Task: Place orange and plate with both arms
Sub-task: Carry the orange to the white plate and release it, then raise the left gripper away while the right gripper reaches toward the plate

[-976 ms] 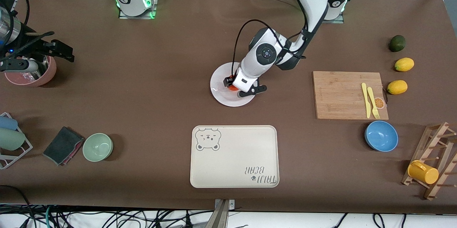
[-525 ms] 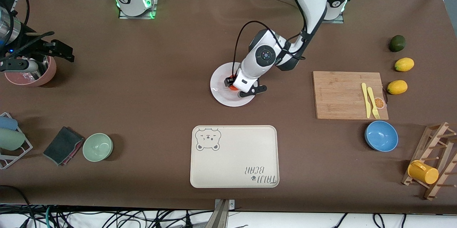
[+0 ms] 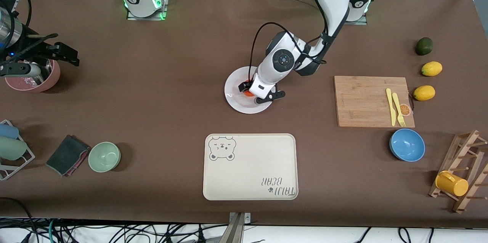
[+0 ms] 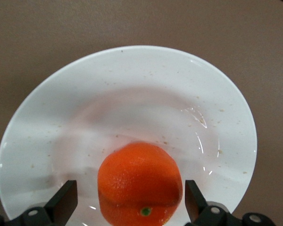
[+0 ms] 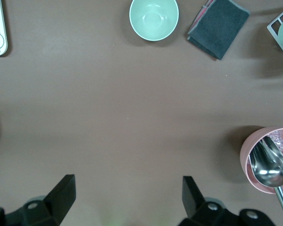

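The orange [image 4: 140, 181] sits in the well of the plate [image 3: 233, 100], near the middle of the brown bench [image 3: 175, 94]. The left gripper [image 4: 129, 207] straddles it with fingers [image 4: 66, 200] spread and clear of the peel, released. The right gripper [image 5: 127, 197] waits spread wide and holding nothing, up over the bench's right-arm end near a pink bowl [image 5: 249, 157]. One cream tray [image 3: 249, 167] lies near the camera-side edge, bare bench between it and the plate. Two lemons [image 3: 431, 68] lie by the left-arm end.
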Robot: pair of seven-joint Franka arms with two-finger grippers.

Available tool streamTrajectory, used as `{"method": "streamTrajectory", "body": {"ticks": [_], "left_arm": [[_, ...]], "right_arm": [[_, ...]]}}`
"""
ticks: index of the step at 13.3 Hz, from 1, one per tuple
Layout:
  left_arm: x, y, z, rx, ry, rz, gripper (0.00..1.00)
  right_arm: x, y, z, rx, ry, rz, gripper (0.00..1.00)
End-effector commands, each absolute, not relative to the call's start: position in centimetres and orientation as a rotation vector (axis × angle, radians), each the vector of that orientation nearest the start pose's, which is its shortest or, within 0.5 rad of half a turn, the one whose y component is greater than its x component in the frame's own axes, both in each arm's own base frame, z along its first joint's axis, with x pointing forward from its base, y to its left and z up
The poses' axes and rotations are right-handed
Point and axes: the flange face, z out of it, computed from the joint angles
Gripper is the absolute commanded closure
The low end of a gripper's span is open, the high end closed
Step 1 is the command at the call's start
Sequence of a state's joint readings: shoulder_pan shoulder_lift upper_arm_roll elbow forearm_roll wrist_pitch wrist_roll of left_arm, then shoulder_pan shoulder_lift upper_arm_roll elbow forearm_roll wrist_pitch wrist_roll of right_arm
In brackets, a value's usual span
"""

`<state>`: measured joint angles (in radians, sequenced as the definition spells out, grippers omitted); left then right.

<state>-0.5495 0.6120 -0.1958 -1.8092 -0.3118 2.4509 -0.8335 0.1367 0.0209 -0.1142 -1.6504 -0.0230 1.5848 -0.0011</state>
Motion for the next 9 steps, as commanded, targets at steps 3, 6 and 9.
{"method": "streamTrajectory", "body": {"ticks": [3, 6, 9], "left_arm": [[53.8, -35.5, 32.1, -3.275, -0.699, 0.309, 0.00], [56.0, -27.9, 40.7, -3.257, -0.666, 0.148, 0.00], [56.6, -20.2, 48.6, -3.261, -0.842, -0.044, 0.00]], "right_arm": [[55.4, 0.9, 58.0, -3.151, -0.040, 0.133, 0.00], [55.7, 1.0, 57.7, -3.150, -0.051, 0.135, 0.00], [56.1, 1.1, 56.3, -3.151, -0.064, 0.186, 0.00]]}}
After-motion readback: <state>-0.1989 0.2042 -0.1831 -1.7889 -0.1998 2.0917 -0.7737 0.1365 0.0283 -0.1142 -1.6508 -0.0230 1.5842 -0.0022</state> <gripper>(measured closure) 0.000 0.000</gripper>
